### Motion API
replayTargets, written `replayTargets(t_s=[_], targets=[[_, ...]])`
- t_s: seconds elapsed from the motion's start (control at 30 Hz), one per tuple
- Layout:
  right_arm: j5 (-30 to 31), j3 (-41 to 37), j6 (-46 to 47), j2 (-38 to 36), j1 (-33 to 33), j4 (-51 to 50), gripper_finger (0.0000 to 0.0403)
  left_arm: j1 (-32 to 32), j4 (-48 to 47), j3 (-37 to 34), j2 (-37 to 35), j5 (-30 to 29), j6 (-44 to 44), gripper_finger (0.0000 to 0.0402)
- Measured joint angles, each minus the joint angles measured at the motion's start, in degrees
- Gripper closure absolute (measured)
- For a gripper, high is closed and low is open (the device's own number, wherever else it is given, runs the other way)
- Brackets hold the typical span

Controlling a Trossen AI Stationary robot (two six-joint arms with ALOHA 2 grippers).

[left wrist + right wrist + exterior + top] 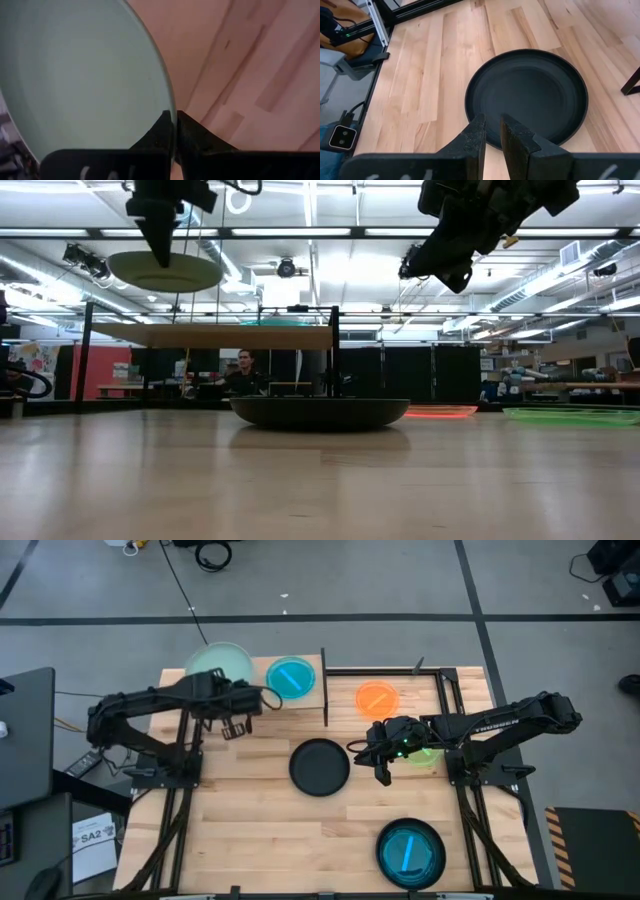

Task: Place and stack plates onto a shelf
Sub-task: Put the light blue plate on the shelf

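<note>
My left gripper (228,688) is shut on a pale mint green plate (220,665), held in the air above the left end of the shelf (210,335). A translucent blue plate (291,677) lies flat on the shelf's right part. My right gripper (492,127) hovers open by a narrow gap over the near rim of a black plate (320,767), which lies flat mid-table, and touches nothing. An orange plate (377,698) and a bright green plate (425,752) lie on the table at right. Another black plate (410,852) near the front edge carries a blue one. My left gripper pinches the mint green plate's rim (171,112) between its two fingers. The fingers (163,240) come from above, pointing down, in the low view. The plate (165,272) hangs roughly level below them, lifted clear of the shelf board.
The shelf's thin black legs (335,365) and a black upright (323,690) stand between the shelf and the orange plate. Black frame rails run along the table's right side (445,690). A person (240,370) sits beyond the table's far edge.
</note>
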Motion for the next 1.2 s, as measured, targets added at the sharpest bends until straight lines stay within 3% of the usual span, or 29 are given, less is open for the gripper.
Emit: replayTargets(t_s=[0.67, 1.2], targets=[[0.00, 0.00, 0.00, -0.01, 0.00, 0.06, 0.0341, 8.72, 8.41, -0.02, 0.02, 5.09, 3.81, 0.0386], [0.00, 0.02, 0.00, 0.00, 0.00, 0.09, 0.0341, 10.94, 11.85, -1.96, 2.49, 7.59, 5.60, 0.0386]])
